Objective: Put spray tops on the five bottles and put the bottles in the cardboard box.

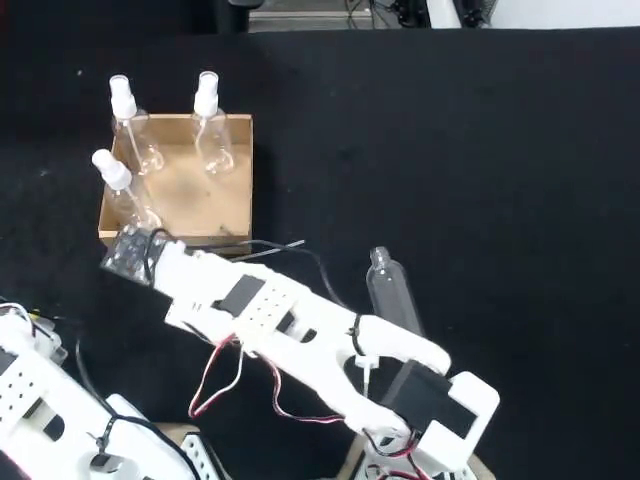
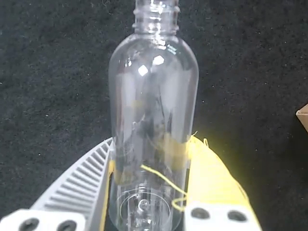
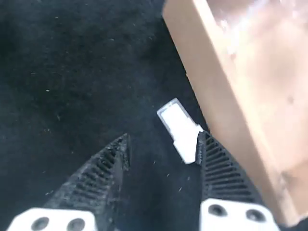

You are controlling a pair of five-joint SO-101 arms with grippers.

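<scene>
Your left gripper (image 2: 150,142) is closed on the clear uncapped bottle (image 2: 154,106), one finger pressed to each side of its lower body, and the open threaded neck points away from the wrist. From the high camera, another bottle lies on the black table cloth (image 1: 480,150), well apart from the cardboard box (image 1: 248,180).

Your right gripper (image 3: 163,137) is partly open and holds nothing. It is low over the cloth, with a white spray top (image 3: 180,130) lying between its fingers, close to one fingertip; you cannot tell whether they touch. The spray top rests on the cloth just beside the box's outer wall (image 3: 211,91).

Three capped bottles (image 1: 212,135) stand upright inside the box. An arm (image 1: 260,305) lies stretched across to the box's near left corner.
</scene>
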